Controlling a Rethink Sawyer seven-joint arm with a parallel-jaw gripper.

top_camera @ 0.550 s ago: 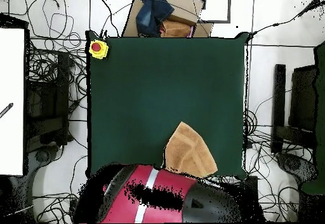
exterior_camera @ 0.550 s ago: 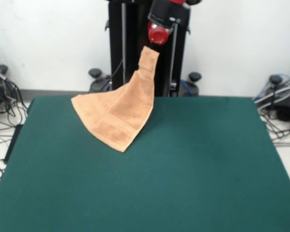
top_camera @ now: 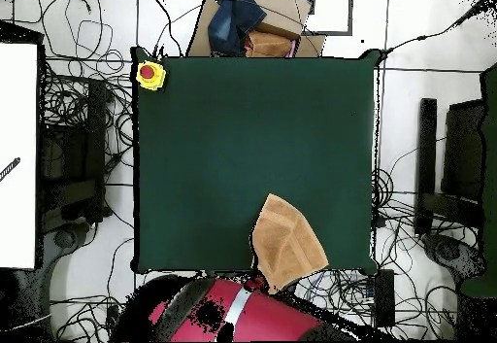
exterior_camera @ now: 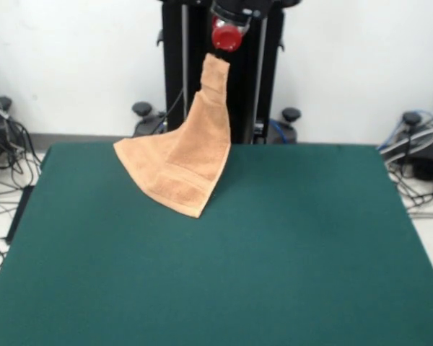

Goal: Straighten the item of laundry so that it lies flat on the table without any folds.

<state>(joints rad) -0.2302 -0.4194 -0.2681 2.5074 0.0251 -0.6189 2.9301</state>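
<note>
The light orange-tan towel (exterior_camera: pixel 184 155) hangs by one corner from my gripper (exterior_camera: pixel 218 56), which is shut on it high above the far edge of the dark green table (exterior_camera: pixel 289 252). The towel narrows to a strip at the top and fans out below. Its lower part rests on the table at the far left of centre, with a woven band stripe near the bottom corner. In the overhead view the towel (top_camera: pixel 284 242) lies at the table's (top_camera: pixel 252 125) edge nearest the robot's base, partly past that edge. The red arm (top_camera: pixel 233 312) shows below it.
A yellow box with a red button (top_camera: pixel 149 74) sits on a far corner of the table in the overhead view. A cardboard box with dark cloth (top_camera: pixel 250 23) stands beyond the far edge. Cables and equipment lie on the floor around the table (exterior_camera: pixel 3 144).
</note>
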